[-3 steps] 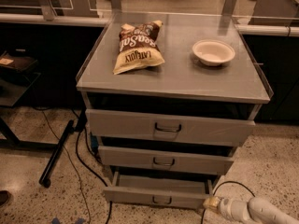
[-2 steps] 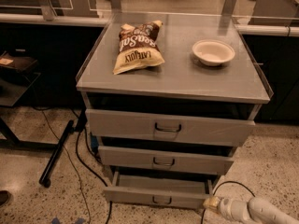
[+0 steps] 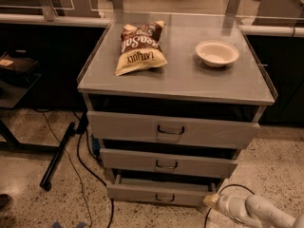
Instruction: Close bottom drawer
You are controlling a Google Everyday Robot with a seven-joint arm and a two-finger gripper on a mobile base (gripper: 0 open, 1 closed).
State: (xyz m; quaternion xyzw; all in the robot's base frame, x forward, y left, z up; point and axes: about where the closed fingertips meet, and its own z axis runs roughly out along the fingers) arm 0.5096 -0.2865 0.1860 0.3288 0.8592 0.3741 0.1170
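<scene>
The grey cabinet has three drawers. The bottom drawer is the lowest and narrowest; it stands pulled out a little, with a small dark loop handle at its centre. Above it are the middle drawer and the wide top drawer. My gripper sits low at the right, at the bottom drawer's right front corner. The white arm runs off to the lower right behind it.
A chip bag and a white bowl lie on the cabinet top. Black cables and a dark pole lie on the speckled floor at the left. A dark counter stands behind.
</scene>
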